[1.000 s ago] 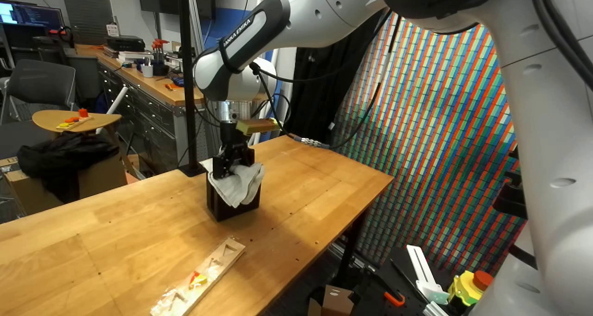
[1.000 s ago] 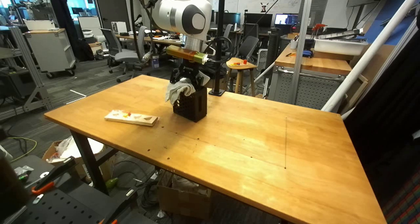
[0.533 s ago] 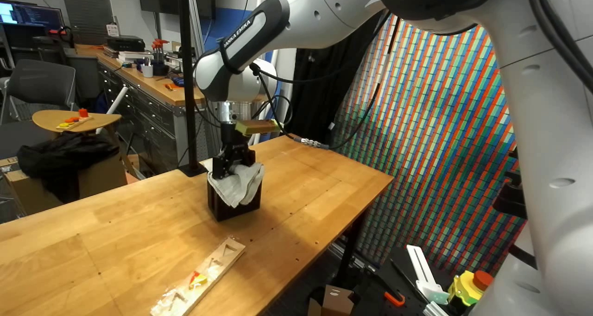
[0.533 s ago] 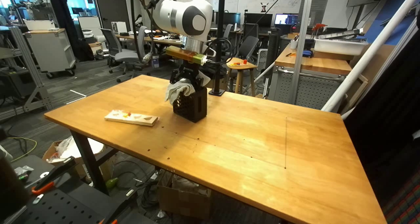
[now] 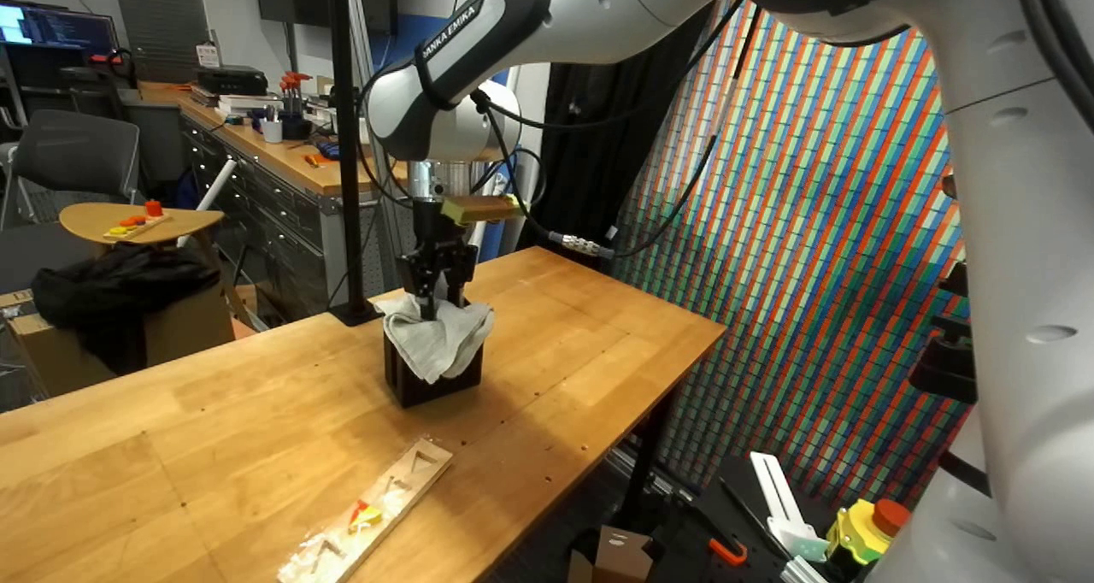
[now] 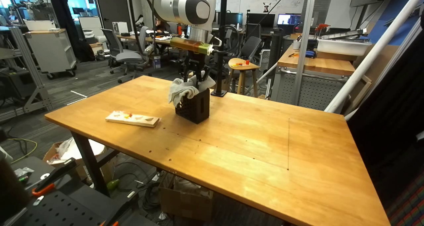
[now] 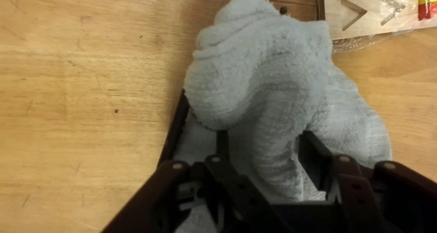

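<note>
A grey cloth (image 5: 436, 352) lies draped over the top of a black box (image 5: 427, 393) with perforated sides, on the wooden table. Both show in the other exterior picture too, the cloth (image 6: 180, 91) and the box (image 6: 199, 110). My gripper (image 5: 444, 309) points straight down over the box, fingertips at the cloth. In the wrist view my gripper (image 7: 263, 134) stands partly open. A thick fold of the cloth (image 7: 239, 72) runs between the fingers, with a gap beside the left one. The box's rim (image 7: 175, 123) shows at left; its inside is hidden by cloth.
A wooden shape board (image 5: 408, 474) with red and yellow pieces (image 5: 365, 517) and clear wrap lies near the box; it also shows in the wrist view (image 7: 372, 24). A black post (image 5: 344, 181) stands at the table edge behind the box. The table (image 6: 258, 133) extends beyond.
My gripper has risen a little, and its fingers stand farther apart than before. Cloth between the fingers looks slightly higher. The box and the shape board look unmoved.
</note>
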Tool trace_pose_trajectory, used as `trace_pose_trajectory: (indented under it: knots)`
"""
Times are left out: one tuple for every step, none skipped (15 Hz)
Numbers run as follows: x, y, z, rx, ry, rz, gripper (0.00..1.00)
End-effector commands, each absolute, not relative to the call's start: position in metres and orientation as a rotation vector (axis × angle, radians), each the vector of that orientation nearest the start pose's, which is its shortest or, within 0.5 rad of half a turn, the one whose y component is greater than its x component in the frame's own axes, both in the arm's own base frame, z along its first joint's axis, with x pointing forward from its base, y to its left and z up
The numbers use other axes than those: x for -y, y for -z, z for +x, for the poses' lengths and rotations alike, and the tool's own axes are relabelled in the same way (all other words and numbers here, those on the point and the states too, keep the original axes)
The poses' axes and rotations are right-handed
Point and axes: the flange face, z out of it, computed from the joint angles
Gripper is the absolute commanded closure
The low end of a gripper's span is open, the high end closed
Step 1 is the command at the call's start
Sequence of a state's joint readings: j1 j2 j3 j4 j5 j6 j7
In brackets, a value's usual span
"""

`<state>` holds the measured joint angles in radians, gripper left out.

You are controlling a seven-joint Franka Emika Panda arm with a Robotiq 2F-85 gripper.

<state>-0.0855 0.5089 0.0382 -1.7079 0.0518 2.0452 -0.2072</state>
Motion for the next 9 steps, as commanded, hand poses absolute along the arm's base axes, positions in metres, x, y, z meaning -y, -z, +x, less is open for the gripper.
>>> trace_pose_trajectory:
  knots:
    - [0.031,-0.304,0.645,0.227,-0.231,-3.069,0.13]
    - [0.031,-0.307,0.645,0.232,-0.226,-3.075,0.06]
    - [0.032,-0.313,0.646,0.238,-0.219,-3.083,0.01]
    - [0.032,-0.318,0.646,0.246,-0.214,-3.093,0.0]
    - [0.033,-0.324,0.646,0.256,-0.206,-3.105,0.01]
    - [0.034,-0.331,0.646,0.263,-0.199,-3.117,0.14]
    - [0.035,-0.34,0.645,0.27,-0.189,-3.131,0.25]
    - [0.036,-0.348,0.645,0.277,-0.184,-3.144,0.27]
    - [0.036,-0.356,0.645,0.283,-0.177,-3.158,0.34]
